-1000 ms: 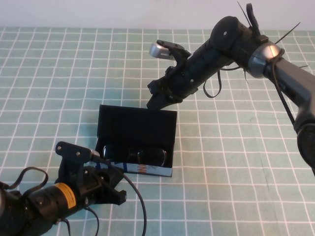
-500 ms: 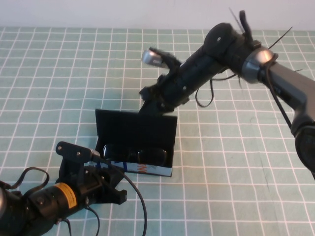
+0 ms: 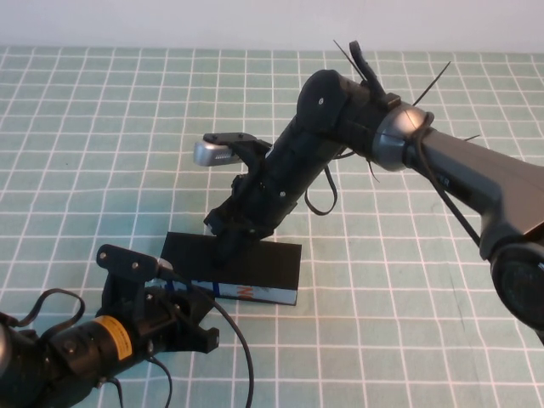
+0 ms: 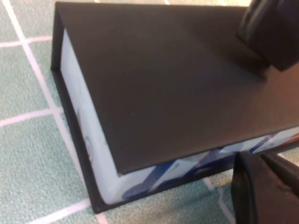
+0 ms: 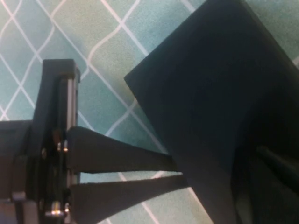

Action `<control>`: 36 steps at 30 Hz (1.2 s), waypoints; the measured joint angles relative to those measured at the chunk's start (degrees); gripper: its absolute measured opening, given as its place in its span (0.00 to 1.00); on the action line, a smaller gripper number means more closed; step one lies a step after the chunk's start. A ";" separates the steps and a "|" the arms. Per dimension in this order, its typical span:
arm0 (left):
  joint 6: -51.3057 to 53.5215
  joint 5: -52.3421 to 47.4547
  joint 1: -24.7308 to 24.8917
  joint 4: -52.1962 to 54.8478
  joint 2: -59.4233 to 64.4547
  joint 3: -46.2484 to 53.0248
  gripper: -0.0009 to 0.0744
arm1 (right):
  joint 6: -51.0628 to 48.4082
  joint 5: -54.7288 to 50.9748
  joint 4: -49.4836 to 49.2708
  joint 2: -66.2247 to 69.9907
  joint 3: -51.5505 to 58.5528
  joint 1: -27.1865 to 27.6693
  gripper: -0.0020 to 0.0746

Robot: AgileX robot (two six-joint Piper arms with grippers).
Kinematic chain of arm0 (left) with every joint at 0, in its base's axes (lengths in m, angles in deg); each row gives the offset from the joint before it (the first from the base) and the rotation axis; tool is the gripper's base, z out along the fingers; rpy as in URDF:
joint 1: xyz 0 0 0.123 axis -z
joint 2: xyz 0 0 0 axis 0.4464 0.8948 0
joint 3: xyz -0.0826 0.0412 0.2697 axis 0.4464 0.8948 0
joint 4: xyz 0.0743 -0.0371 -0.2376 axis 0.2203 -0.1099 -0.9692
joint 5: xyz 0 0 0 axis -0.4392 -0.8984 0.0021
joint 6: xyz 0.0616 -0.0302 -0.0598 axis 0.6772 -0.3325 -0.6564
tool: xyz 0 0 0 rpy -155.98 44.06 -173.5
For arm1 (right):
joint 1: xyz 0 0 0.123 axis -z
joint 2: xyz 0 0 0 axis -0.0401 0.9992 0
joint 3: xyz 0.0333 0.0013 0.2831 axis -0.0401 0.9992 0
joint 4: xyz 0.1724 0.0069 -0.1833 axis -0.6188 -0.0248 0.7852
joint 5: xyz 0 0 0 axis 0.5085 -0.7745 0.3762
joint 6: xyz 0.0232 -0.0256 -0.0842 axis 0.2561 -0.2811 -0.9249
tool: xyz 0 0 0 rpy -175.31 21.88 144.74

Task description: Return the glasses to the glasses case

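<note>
The black glasses case [image 3: 259, 262] lies in front of me with its lid lowered almost flat. Its blue, white and orange front [image 3: 246, 291] faces me. The glasses are hidden under the lid. My right gripper [image 3: 223, 240] is shut and presses on the lid's back left part. In the right wrist view its two fingers [image 5: 121, 156] run together behind the lid's edge [image 5: 205, 116]. My left gripper [image 3: 194, 328] rests on the table just in front of the case's left part, not holding it. The left wrist view shows the lid [image 4: 177, 84] and printed front [image 4: 187, 165] close up.
The case sits on a green cloth with a white grid [image 3: 102, 127]. A white wall edge runs along the back [image 3: 170, 25]. The right arm [image 3: 442, 161] reaches across from the right, with loose cables near its wrist.
My right gripper has moved down and left toward me, swinging the lid from upright to almost shut; the glasses are now covered. The left arm has not moved.
</note>
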 joint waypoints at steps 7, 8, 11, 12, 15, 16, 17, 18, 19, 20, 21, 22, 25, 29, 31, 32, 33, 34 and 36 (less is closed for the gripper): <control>-0.02 0.00 0.00 0.60 0.00 0.00 0.01 | 0.99 0.00 0.67 0.00 -0.16 -0.12 0.01; -0.02 0.04 0.00 1.49 0.00 0.00 0.01 | 0.99 -0.12 0.82 0.00 -0.61 -0.12 0.01; -0.62 0.57 0.00 11.71 -1.32 0.00 0.01 | 0.99 -0.12 2.15 -0.76 -2.14 -0.21 0.01; -0.89 1.67 0.00 16.92 -2.31 0.00 0.01 | 0.99 -0.12 2.40 -1.44 -2.95 -0.10 0.01; -4.22 4.99 0.00 32.61 -6.97 -0.58 0.01 | 0.42 -0.20 2.63 -4.88 -5.71 0.13 0.01; -6.55 5.10 0.03 37.26 -8.59 -1.10 0.01 | 0.42 -0.33 2.63 -6.51 -6.76 0.14 0.01; -10.42 4.86 0.03 43.37 -10.72 -1.98 0.01 | 0.42 -0.33 2.63 -8.28 -7.75 0.37 0.01; -15.27 3.89 0.03 50.01 -13.25 -3.14 0.01 | 0.29 -0.44 2.36 -10.08 -8.56 0.36 0.01; -19.85 2.56 0.13 57.27 -14.95 -4.26 0.01 | 0.29 -0.44 2.00 -11.56 -9.06 0.48 0.01; -26.24 1.21 0.13 64.76 -17.02 -5.84 0.01 | 0.20 -0.56 1.19 -13.43 -9.42 0.48 0.01; -33.12 -0.04 0.13 70.86 -19.04 -7.53 0.01 | 0.04 -0.65 0.41 -15.22 -9.72 0.48 0.01; -38.24 -1.01 0.13 74.08 -20.60 -9.11 0.01 | -0.31 -0.85 -0.14 -16.63 -9.85 0.48 0.01; -50.48 -3.09 -0.14 78.98 -26.22 -13.55 0.01 | -0.91 -1.42 -1.14 -21.31 -9.94 0.37 0.01; -58.79 -6.47 -0.36 80.67 -35.88 -18.85 0.01 | 0.14 -2.11 2.75 -26.42 -9.94 0.37 0.01; -61.50 -10.98 -0.36 80.78 -40.65 -20.81 0.01 | 2.66 -2.25 8.81 -28.89 -9.94 0.37 0.01; -62.28 -14.68 -0.36 80.78 -43.33 -21.37 0.01 | 4.13 -2.35 13.01 -30.23 -9.94 0.37 0.01; -62.82 -19.37 -0.36 80.78 -45.93 -21.55 0.01 | 5.62 -2.50 17.31 -31.56 -9.94 0.37 0.01; -63.07 -23.63 -0.36 80.78 -47.91 -21.55 0.01 | 6.61 -2.50 20.52 -32.93 -9.94 0.37 0.01; -62.22 -35.19 -0.41 80.54 -51.98 -21.55 0.01 | 8.27 -2.63 27.17 -35.91 -8.94 0.37 0.01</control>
